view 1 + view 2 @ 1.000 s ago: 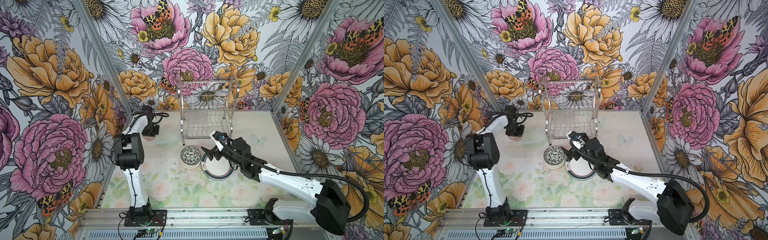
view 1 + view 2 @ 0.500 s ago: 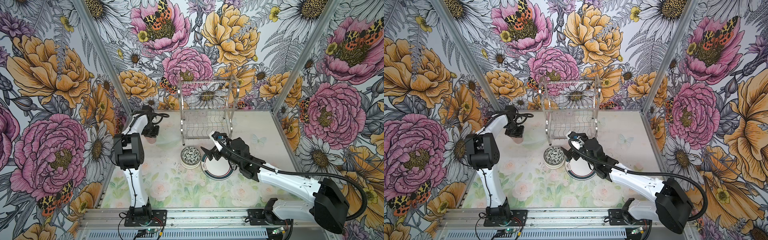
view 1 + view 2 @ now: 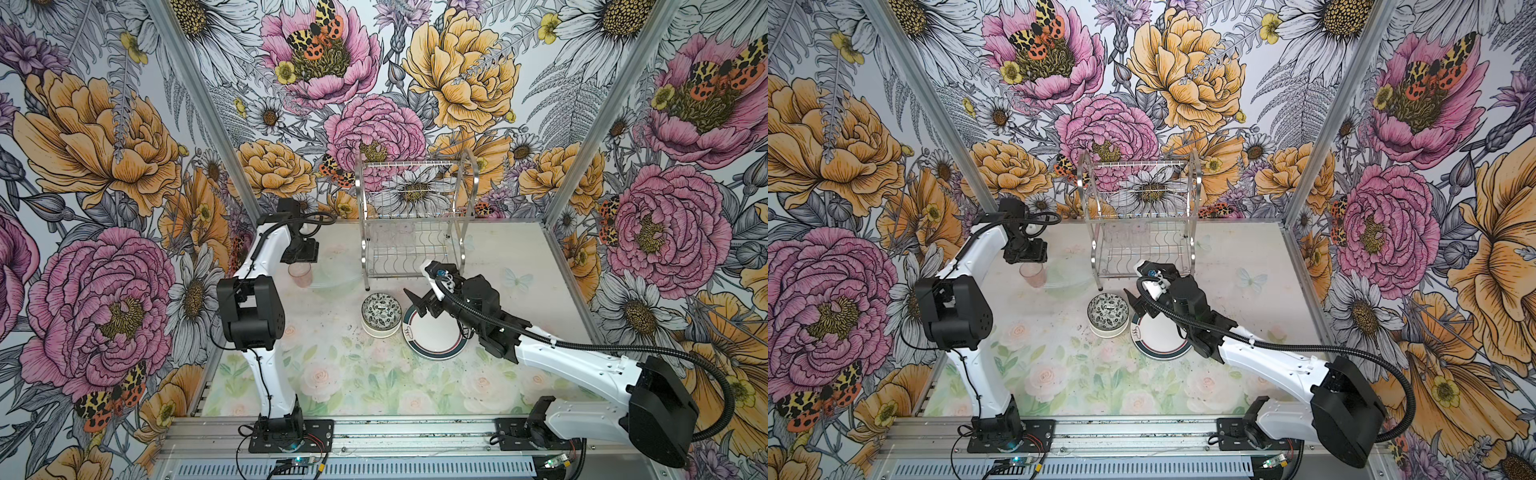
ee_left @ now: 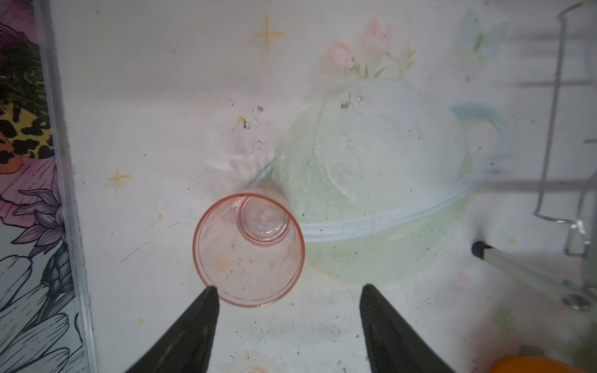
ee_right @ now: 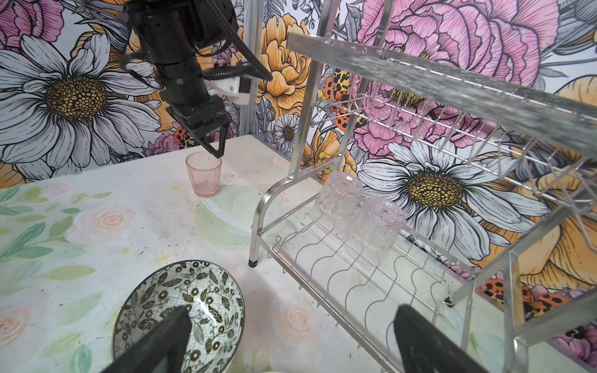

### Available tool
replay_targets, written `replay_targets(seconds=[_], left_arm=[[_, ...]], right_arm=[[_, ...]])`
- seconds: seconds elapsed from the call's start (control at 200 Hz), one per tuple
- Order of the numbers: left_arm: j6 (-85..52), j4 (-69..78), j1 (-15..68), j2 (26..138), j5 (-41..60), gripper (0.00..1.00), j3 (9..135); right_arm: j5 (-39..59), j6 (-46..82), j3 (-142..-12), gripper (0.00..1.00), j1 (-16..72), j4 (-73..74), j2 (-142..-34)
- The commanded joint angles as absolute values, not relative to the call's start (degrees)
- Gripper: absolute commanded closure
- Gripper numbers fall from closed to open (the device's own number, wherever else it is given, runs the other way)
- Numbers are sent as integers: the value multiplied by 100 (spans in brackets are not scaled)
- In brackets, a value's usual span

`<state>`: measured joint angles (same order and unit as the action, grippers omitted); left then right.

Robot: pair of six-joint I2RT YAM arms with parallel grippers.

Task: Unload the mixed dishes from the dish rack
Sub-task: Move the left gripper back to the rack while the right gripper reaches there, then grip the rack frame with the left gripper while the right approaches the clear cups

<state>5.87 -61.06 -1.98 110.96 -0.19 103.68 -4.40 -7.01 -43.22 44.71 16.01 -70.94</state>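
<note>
The chrome dish rack (image 3: pixel 411 224) (image 3: pixel 1142 220) stands at the back of the table. Two clear cups (image 5: pixel 339 197) (image 5: pixel 374 222) sit upside down on its lower shelf. A pinkish cup (image 3: pixel 300 274) (image 4: pixel 248 250) stands upright on the table left of the rack. My left gripper (image 4: pixel 287 290) (image 3: pixel 300 259) hangs open just above it, one fingertip (image 4: pixel 210 290) at its rim. A leaf-patterned bowl (image 3: pixel 381 314) (image 5: pixel 181 306) and a teal-rimmed plate (image 3: pixel 434 336) lie in front of the rack. My right gripper (image 5: pixel 290 313) (image 3: pixel 415 301) is open and empty above them.
The left wall's metal post (image 4: pixel 64 161) runs close beside the pinkish cup. A rack leg (image 4: pixel 517 268) stands to its other side. A blurred orange thing (image 4: pixel 533 365) shows at the edge of the left wrist view. Floral walls enclose the table (image 3: pixel 332 374).
My left gripper has opened and let go of the pinkish cup, which now stands free on the table. The right arm has barely moved.
</note>
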Motion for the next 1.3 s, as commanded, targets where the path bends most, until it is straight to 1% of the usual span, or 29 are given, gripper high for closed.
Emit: replay_targets(seconds=[0.0,0.155,0.245,0.36,0.425,0.515,0.615,0.73,0.811,0.906,1.016,1.136,1.296], left_arm=[[267,-5521,-65,10483,246,25,10213],[178,-5179,204,9715,425,22,9820],[41,-4724,409,9123,566,18,9296],[-246,-4050,522,8277,819,14,8472],[-285,-3573,627,7723,956,10,7913],[-210,-2807,784,6949,956,1,7004],[-38,-2206,851,6193,1222,1,6032],[169,-2024,1153,5746,1385,3,5371],[257,-1843,1494,5645,1160,5,5024],[99,-1512,1654,5772,1170,9,4761],[-32,-1246,1767,6206,1166,17,4750],[-33,-899,1811,6703,1129,21,4797],[-1,-332,1841,7299,1275,26,4888]], right_arm=[[-738,-898,-4186,0,4468,1843,-6881],[-1015,-957,-4032,0,4462,1990,-6768],[-1240,-1089,-3926,0,4430,2127,-6691],[-1236,-1176,-3887,0,4298,2088,-6662],[-1206,-1118,-3855,0,4205,2057,-6653],[-1190,-838,-3801,0,4018,2065,-6687],[-937,-729,-3738,0,3856,2105,-6789],[-695,-731,-3650,0,3725,2298,-7055],[-458,-747,-3637,0,3620,2526,-7278],[-192,-818,-3701,0,3501,2754,-7594],[-38,-848,-3833,0,3407,2896,-7906],[84,-845,-3873,0,3289,3323,-8288],[487,-1018,-4096,0,3140,3595,-8747]])
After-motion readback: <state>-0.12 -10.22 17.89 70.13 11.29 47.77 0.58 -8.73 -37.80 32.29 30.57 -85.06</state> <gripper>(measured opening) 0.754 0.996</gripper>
